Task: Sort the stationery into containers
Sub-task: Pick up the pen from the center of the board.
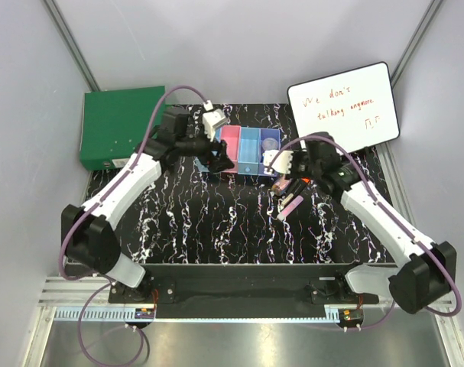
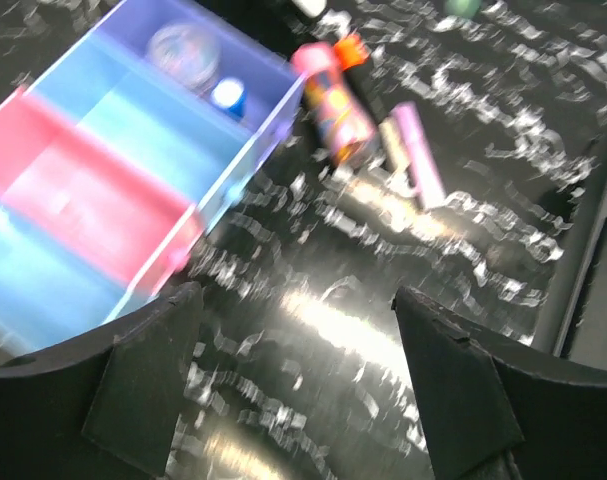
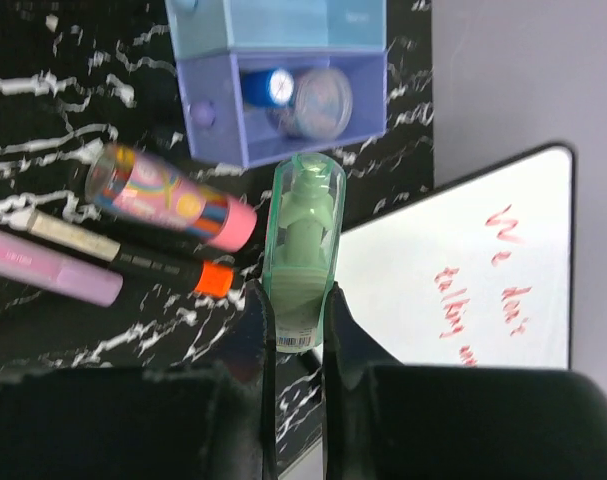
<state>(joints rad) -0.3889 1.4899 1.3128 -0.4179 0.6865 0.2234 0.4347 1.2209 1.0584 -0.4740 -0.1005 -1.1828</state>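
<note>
The containers (image 1: 251, 147) are a row of joined bins at mid table. Its purple end bin (image 3: 283, 105) holds a round disc (image 3: 321, 100) and a small blue piece (image 3: 273, 85). My right gripper (image 3: 298, 300) is shut on a green stick (image 3: 303, 230), held just in front of that purple bin. On the table beside it lie a pink-capped tube (image 3: 173, 200), an orange marker (image 3: 133, 255) and a pink marker (image 3: 53, 265). My left gripper (image 2: 295, 300) hangs open and empty above the table by the row's near side, its fingers (image 2: 148, 380) apart. The pink bin (image 2: 93, 200) shows nothing inside.
A large green box (image 1: 121, 126) sits at the back left. A white board (image 1: 342, 107) with red handwriting leans at the back right, close behind my right gripper. Grey walls close in both sides.
</note>
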